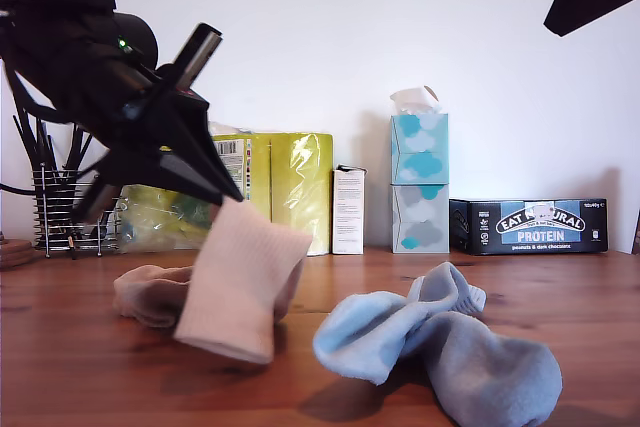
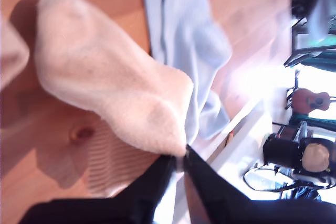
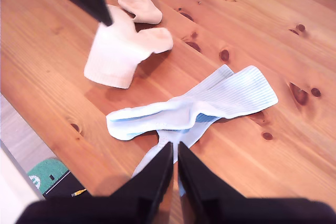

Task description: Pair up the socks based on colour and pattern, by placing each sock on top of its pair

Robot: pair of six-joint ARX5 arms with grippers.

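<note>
Socks on the wooden desk [image 1: 90, 347], four total. One beige sock [image 1: 240, 282] hangs in the air, pinched at one end by my first gripper [image 2: 181, 157], jaws closed tight on the fabric; its free end dangles just above the desk. Second beige sock [image 1: 150, 292] lies crumpled on the desk behind and partly under the hanging one, toward the exterior view's left. Cannot tell if the two touch.

Two pale blue socks lie overlapped toward the exterior view's right: one blue sock [image 1: 375, 332] nearer the middle, the other blue sock with a greyish foot [image 1: 495, 372] running toward the exterior view's lower right corner. In the second wrist view they cross each other, ribbed cuffs side by side.

My second gripper [image 3: 175, 153] hovers above the blue pair, jaws nearly together with only a thin gap, holding nothing. Only a dark corner of that arm shows at the exterior view's upper right.

Against the wall behind: yellow packages [image 1: 290, 182], small white box [image 1: 348, 209], stacked tissue boxes [image 1: 420, 182], dark protein bar box [image 1: 530, 225], wire utensil holder [image 1: 60, 207].
</note>
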